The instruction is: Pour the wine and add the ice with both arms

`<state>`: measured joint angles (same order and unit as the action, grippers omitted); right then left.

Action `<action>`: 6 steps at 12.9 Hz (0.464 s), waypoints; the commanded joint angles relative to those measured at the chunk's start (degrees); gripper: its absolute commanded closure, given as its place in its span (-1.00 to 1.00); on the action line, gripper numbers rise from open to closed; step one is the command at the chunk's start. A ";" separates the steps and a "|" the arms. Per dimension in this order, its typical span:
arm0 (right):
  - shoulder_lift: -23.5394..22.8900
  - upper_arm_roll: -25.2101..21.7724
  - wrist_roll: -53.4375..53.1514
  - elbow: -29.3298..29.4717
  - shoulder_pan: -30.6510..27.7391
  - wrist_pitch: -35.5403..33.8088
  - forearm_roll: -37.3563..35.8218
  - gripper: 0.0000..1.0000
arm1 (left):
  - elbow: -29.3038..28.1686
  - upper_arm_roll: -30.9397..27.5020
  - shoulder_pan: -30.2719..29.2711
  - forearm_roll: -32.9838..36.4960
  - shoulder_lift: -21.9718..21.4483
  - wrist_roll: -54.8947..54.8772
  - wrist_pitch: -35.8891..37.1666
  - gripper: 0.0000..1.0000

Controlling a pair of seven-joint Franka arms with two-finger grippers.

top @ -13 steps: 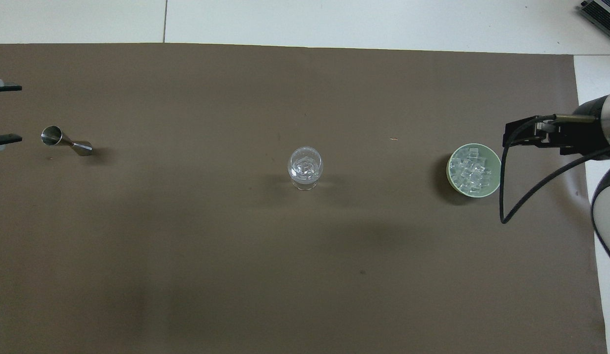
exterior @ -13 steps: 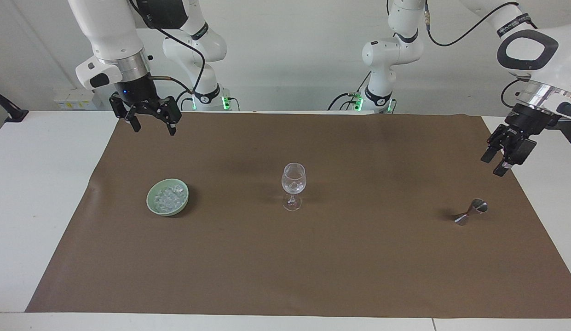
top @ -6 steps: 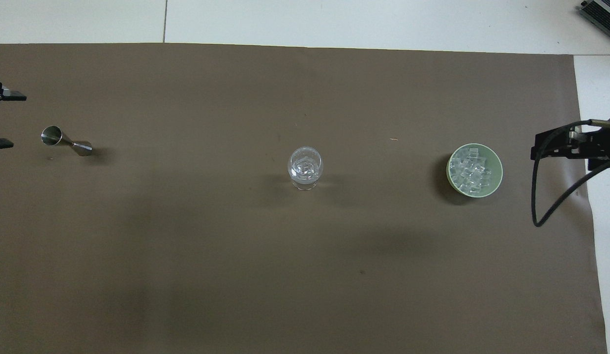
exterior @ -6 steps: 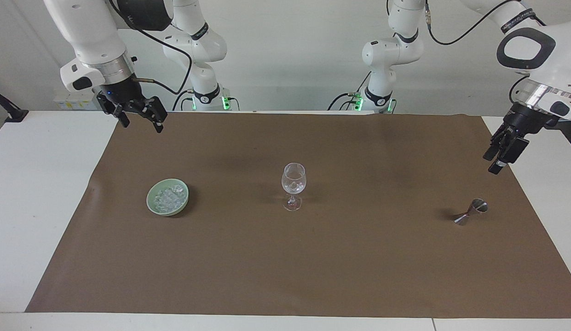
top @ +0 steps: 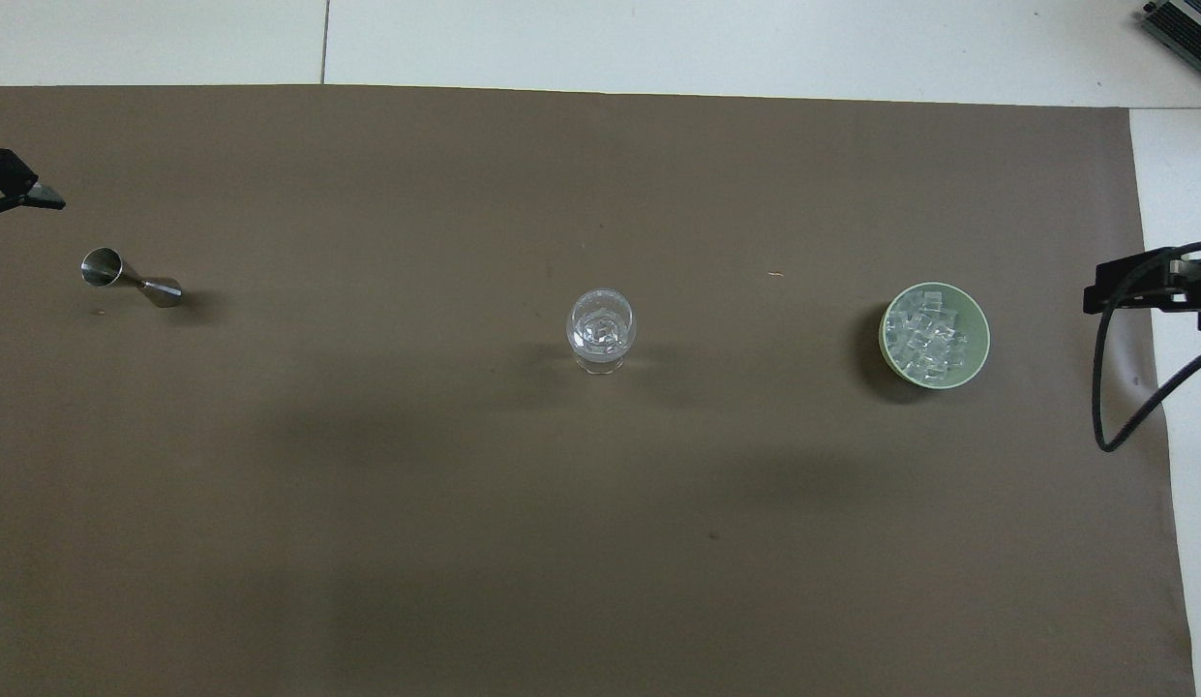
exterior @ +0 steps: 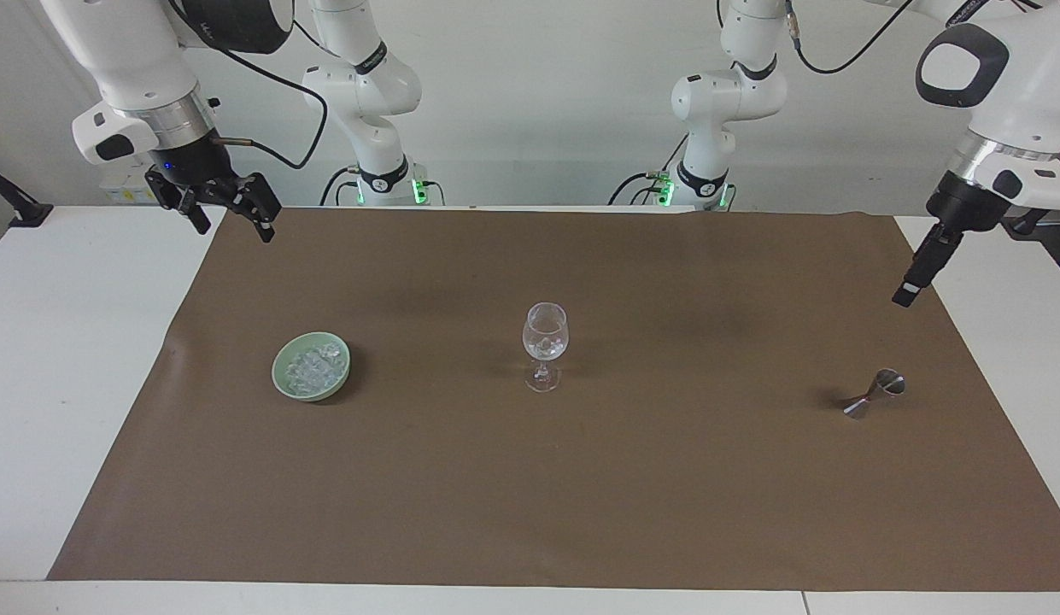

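Note:
A clear stemmed glass (exterior: 546, 340) (top: 600, 329) stands upright mid-mat with a few chunks of ice inside. More ice (exterior: 310, 366) (top: 927, 339) is heaped in a pale green bowl (exterior: 282, 380) (top: 980, 334) toward the right arm's end. A steel jigger (exterior: 874, 395) (top: 131, 279) stands upright toward the left arm's end. My right gripper (exterior: 235, 227) hangs open and empty over the mat's edge at its own end. The left gripper (exterior: 910, 286) (top: 17, 242), also open and empty, hovers over the mat's edge beside the jigger. Wine is out of view.
A brown mat (exterior: 530, 495) (top: 465, 542) covers most of the white table (exterior: 60, 359). Both arm bases (exterior: 384, 184) stand at the table's robot end. A black cable (top: 1108, 407) loops down from the right wrist.
The right gripper has drawn outward, away from the bowl, and the left one has risen slightly. The left wrist has turned edge-on. Glass, bowl and jigger have not moved.

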<state>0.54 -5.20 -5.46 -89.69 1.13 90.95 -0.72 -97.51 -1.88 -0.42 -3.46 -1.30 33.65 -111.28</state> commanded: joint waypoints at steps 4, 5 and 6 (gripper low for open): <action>2.01 0.19 0.72 -2.24 -0.60 -0.16 0.63 -1.00 | 2.84 -1.02 2.18 3.99 0.07 -14.89 8.70 -1.00; 2.01 0.28 0.72 -2.16 -0.69 -0.33 0.63 -1.00 | 3.37 -1.02 2.09 4.08 -0.02 -15.97 9.93 -1.00; 2.01 0.19 0.72 -1.81 -0.61 -1.12 0.63 -1.00 | 4.68 -1.11 2.09 4.17 -0.02 -16.24 11.94 -1.00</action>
<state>1.05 -5.20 -5.46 -90.15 1.13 90.55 -0.72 -95.52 -2.92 1.82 -0.34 -1.34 19.77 -103.44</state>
